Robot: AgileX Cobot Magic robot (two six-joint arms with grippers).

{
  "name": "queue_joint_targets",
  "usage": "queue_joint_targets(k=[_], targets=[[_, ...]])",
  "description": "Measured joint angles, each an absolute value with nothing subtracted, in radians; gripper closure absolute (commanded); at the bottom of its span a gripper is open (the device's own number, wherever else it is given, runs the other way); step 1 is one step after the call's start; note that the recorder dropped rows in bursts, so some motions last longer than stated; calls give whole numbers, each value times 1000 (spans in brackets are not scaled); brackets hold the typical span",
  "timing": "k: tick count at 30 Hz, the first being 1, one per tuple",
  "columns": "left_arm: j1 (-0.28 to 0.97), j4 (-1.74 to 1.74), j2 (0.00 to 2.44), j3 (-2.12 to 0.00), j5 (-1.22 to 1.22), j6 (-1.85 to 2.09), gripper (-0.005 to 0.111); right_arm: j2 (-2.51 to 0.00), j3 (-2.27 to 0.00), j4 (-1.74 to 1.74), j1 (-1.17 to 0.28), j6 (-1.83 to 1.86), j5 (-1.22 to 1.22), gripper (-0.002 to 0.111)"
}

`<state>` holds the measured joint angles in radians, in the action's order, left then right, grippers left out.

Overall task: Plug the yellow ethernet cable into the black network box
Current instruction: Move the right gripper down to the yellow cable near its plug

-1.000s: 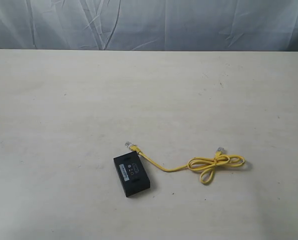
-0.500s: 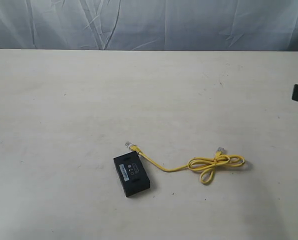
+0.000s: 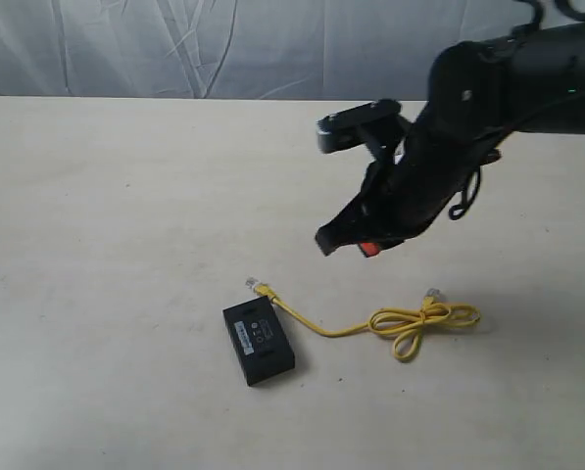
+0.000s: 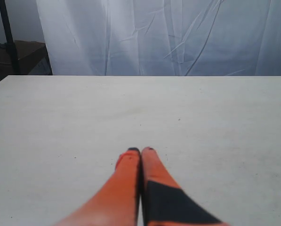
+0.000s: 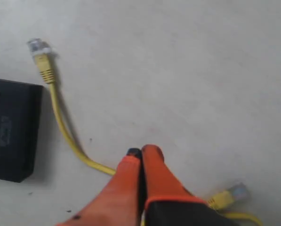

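The black network box lies flat on the table, label side up, and also shows in the right wrist view. The yellow ethernet cable has one clear plug just beyond the box's far corner, unplugged. Its other end forms a loose knot with a second plug. My right gripper hovers above the cable's middle, shut and empty. In its own view the right gripper sits over the cable, near plug. My left gripper is shut over bare table.
A pale tabletop stretches around the box and cable. A wrinkled grey-white curtain hangs behind the far edge. A dark stand sits off the table's corner in the left wrist view.
The right arm has swung in from the right edge and now hangs over the cable's middle. Box and cable have not moved.
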<state>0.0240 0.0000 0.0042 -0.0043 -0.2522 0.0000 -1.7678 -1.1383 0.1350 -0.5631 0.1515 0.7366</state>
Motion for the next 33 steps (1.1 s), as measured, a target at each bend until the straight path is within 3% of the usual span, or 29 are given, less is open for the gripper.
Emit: queue_joint_targets(k=[8, 16, 33], targets=[[24, 0, 4, -4, -252, 0, 107, -1963, -1318, 283, -648, 289, 857, 88], [24, 0, 4, -4, -252, 0, 107, -2035, -1368, 246, -714, 332, 877, 87], [24, 0, 4, -4, -252, 0, 107, -2090, -1368, 192, -719, 334, 800, 87]])
